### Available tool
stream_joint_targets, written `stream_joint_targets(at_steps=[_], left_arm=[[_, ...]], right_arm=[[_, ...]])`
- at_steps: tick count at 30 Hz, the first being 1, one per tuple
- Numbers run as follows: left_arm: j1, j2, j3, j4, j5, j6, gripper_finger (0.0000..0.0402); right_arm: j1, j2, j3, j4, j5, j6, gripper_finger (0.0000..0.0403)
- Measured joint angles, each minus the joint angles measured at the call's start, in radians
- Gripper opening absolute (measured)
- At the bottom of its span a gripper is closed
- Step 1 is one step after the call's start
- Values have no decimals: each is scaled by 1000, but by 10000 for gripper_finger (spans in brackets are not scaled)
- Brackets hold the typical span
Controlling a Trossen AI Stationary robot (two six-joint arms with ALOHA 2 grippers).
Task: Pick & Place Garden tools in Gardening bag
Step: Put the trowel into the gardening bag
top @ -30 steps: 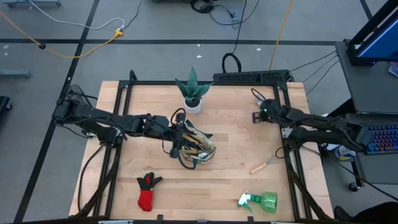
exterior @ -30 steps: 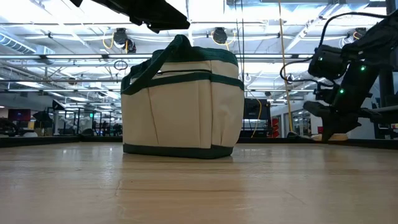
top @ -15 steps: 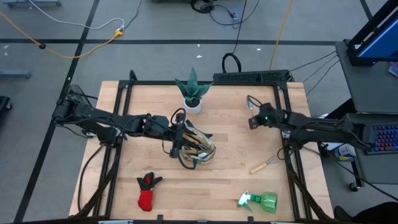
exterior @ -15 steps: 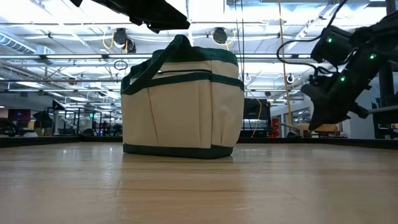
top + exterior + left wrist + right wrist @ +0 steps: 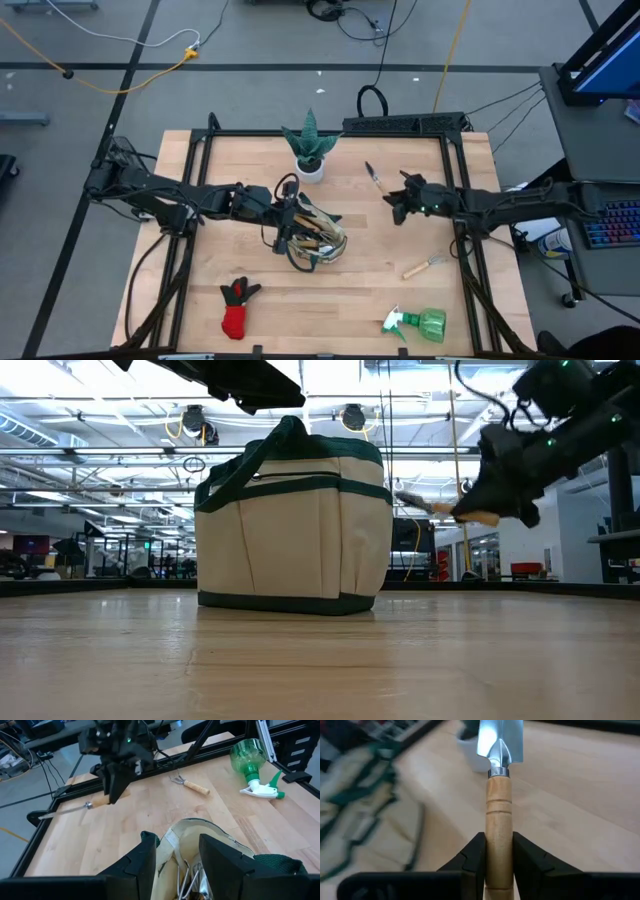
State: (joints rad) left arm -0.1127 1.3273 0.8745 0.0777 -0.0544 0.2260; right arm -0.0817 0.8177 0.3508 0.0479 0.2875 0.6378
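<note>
The beige gardening bag [image 5: 318, 240] with dark green trim stands at the table's middle with several tools in it; it also shows in the low view [image 5: 295, 530]. My left gripper [image 5: 284, 226] is open at the bag's left rim, its fingers [image 5: 145, 857] astride the rim over the opening. My right gripper [image 5: 396, 205] is right of the bag, raised, shut on a wooden-handled trowel [image 5: 500, 795]. A small rake [image 5: 425, 265], a green spray bottle [image 5: 422, 323] and a red-black glove [image 5: 237, 305] lie on the table. My left gripper: I cannot tell whether its fingers touch the bag's beige rim [image 5: 167, 842]. My right gripper pinches the trowel's wooden handle [image 5: 500, 827] between its two fingers. The handle lies across the fingers and the metal blade [image 5: 372, 173] sticks out ahead toward the table's far left. The trowel is roughly level and lifted clear of the table [image 5: 440, 508].
A spiky green plant in a white pot [image 5: 310, 150] stands behind the bag. A black metal frame [image 5: 465, 250] runs along the table's edges. Bare wood lies between the bag and the right gripper.
My right gripper has risen and swung from the table's right edge toward the bag, turning as it went. The trowel has come up with it, lifted clear, its blade now pointing toward the far left. My left gripper and the bag have kept still.
</note>
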Motion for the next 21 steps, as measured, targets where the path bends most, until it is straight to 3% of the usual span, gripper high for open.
stream_joint_targets(at_steps=[6, 12, 21], left_arm=[[0, 0, 0, 0, 0, 0, 157], [0, 0, 0, 0, 0, 0, 157], [0, 0, 0, 1, 0, 0, 157]], right_arm=[[85, 0, 2, 117, 29, -25, 63], [164, 19, 62, 100, 82, -52, 63], [274, 185, 245, 98, 105, -91, 63]])
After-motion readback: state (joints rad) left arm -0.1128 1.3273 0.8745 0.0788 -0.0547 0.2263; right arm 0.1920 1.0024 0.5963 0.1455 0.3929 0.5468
